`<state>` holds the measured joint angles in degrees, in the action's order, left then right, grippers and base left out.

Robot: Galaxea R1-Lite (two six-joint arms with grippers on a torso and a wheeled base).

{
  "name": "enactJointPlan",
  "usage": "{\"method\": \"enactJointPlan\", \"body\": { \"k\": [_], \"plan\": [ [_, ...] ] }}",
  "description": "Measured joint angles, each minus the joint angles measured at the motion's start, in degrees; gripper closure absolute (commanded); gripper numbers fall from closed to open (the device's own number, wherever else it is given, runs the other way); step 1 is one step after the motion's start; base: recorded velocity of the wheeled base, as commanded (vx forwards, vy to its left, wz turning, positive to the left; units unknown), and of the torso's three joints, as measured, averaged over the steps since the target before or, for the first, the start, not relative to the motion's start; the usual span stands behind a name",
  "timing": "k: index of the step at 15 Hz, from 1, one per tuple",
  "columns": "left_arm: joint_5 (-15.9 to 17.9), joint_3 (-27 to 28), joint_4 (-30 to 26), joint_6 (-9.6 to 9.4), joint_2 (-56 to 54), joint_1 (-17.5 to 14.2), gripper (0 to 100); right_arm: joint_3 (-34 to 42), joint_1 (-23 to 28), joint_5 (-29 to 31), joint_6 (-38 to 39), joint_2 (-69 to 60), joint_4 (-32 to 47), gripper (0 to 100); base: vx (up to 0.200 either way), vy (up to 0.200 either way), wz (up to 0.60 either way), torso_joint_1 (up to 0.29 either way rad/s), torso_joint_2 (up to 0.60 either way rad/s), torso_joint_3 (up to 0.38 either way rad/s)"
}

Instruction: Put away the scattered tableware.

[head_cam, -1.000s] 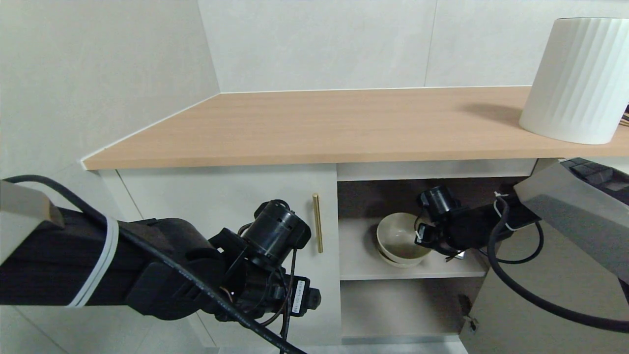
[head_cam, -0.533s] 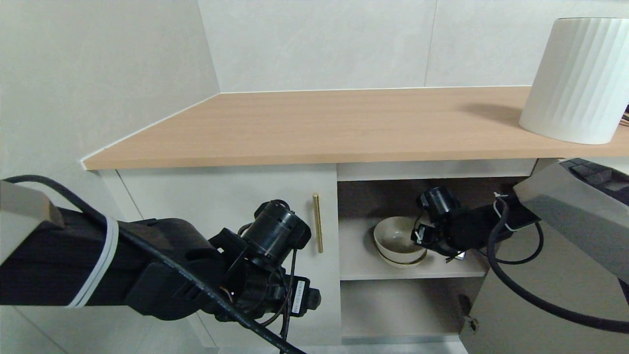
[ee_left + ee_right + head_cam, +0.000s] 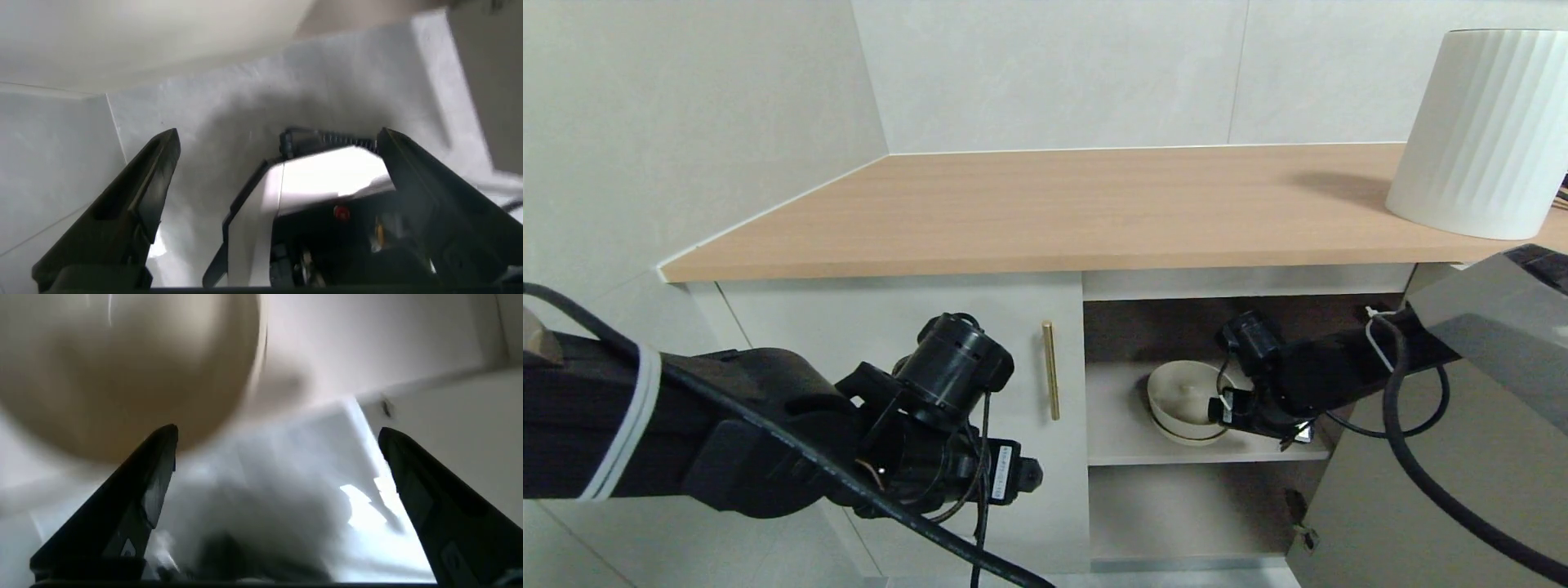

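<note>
**Left gripper** [image 3: 278, 135]: nearest you, fingers apart and empty, in front of the closed cabinet door [image 3: 890, 327] and well apart from the work. **Right gripper** [image 3: 278, 437]: farther in, inside the open compartment, fingers likewise spread and clasping nothing. **Bowl** [image 3: 1180, 400]: rests on the upper shelf [image 3: 1119, 437], just beside that gripper toward the robot's left, so treat the right arm as the nearer.

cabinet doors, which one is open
The right door, swung outward; the left door, with the brass handle, is shut.
</note>
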<state>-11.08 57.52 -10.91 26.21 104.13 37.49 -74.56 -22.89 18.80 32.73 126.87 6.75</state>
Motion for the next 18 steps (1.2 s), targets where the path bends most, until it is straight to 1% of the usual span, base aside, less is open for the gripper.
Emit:
{"method": "enactJointPlan", "body": {
  "k": [3,7,8,10,12,13,14,16,18],
  "plan": [
    [0.0,-2.4,-0.1,-0.11,-5.7,-2.3,0,5.5,-1.9,-0.8,-2.3,-7.7,1.7,0,0.0,0.0,0.0,0.0,0.0,0.0],
    [0.0,-8.5,0.0,-0.24,-17.6,-3.7,0,17.2,-4.3,-6.8,-3.4,-24.3,2.3,0,0.0,0.0,0.0,0.0,0.0,0.0],
    [0.0,-10.0,-0.1,-0.6,-20.3,-4.4,0,19.6,-4.9,-7.7,-3.5,-28.6,2.9,0,0.0,0.0,0.0,0.0,0.0,0.0],
    [0.0,-13.1,-0.1,-3.55,-24.8,-6.5,0,23.0,-6.7,-8.7,-3.6,-36.3,6.4,0,0.0,0.0,0.0,0.0,0.0,0.0],
    [0.1,-15.2,0.0,-7.08,-28.2,-7.7,0,25.7,-8.1,-9.1,-3.6,-42.3,9.3,0,0.0,0.0,0.0,0.0,0.0,0.0],
    [0.0,-15.9,0.1,-8.48,-29.7,-8.2,0,27.3,-8.6,-8.9,-3.6,-44.6,10.1,0,0.0,0.0,0.0,0.0,0.0,0.0],
    [0.0,-16.1,0.2,-8.78,-30.6,-8.4,0,28.1,-8.9,-9.1,-3.6,-46.0,10.2,0,0.0,0.0,0.0,0.0,0.0,0.0],
    [0.0,-16.1,0.2,-8.73,-30.7,-8.6,0,28.8,-9.2,-9.2,-3.6,-47.7,10.2,0,0.0,0.0,0.0,0.0,0.0,0.0],
    [0.1,-15.9,0.2,-7.96,-29.5,-8.4,0,29.0,-9.3,-9.3,-3.6,-48.3,10.3,0,-0.2,0.0,0.0,0.0,0.0,0.0]
  ]
}}
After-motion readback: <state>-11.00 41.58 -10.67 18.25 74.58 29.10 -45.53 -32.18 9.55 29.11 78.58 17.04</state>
